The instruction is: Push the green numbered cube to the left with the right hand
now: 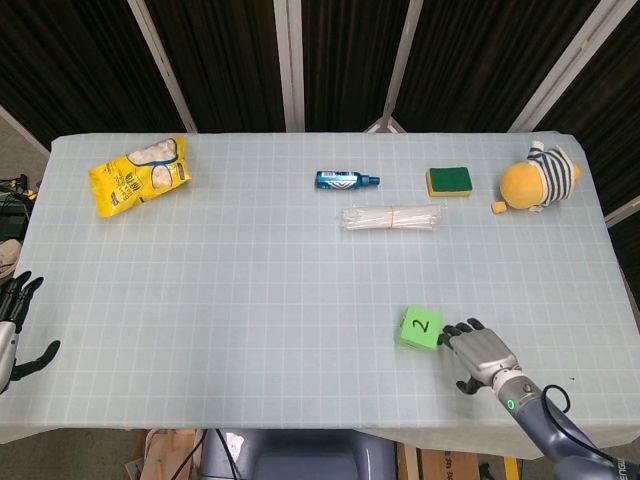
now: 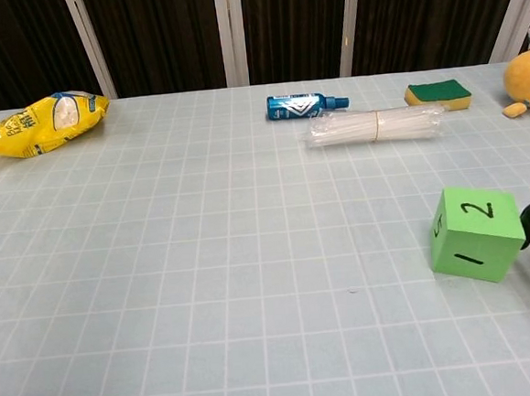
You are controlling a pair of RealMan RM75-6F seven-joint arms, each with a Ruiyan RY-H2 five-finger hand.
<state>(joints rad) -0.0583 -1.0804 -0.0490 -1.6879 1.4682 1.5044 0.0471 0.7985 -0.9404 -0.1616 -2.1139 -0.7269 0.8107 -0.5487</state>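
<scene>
Green numbered cube [image 1: 419, 326] sits near the front edge of the tabletop [image 1: 250, 290], right of the middle, with a 2 on its top face; the chest view shows a 1 on the face toward the camera. The right hand [image 1: 480, 353] lies just to the cube's right with its back turned up, its fingers [image 1: 462, 328] stretched toward the cube and set slightly apart, holding nothing. Their tips reach the cube's right side and seem to touch it. In the chest view only one dark fingertip shows at the frame's right edge, against the cube's right face.

Further back on the tabletop, a bundle of clear straws [image 1: 392, 217] lies crosswise, with a small blue spray bottle [image 1: 346, 180] on its side just behind it. To the right of the bottle is a yellow sponge with a green top [image 1: 449, 181], and beyond that a yellow plush toy in a striped shirt [image 1: 538, 180] near the back right corner. A yellow snack bag [image 1: 139, 175] lies near the back left corner.

The left hand [image 1: 14, 330] hangs off the tabletop's left edge, fingers spread and holding nothing.
</scene>
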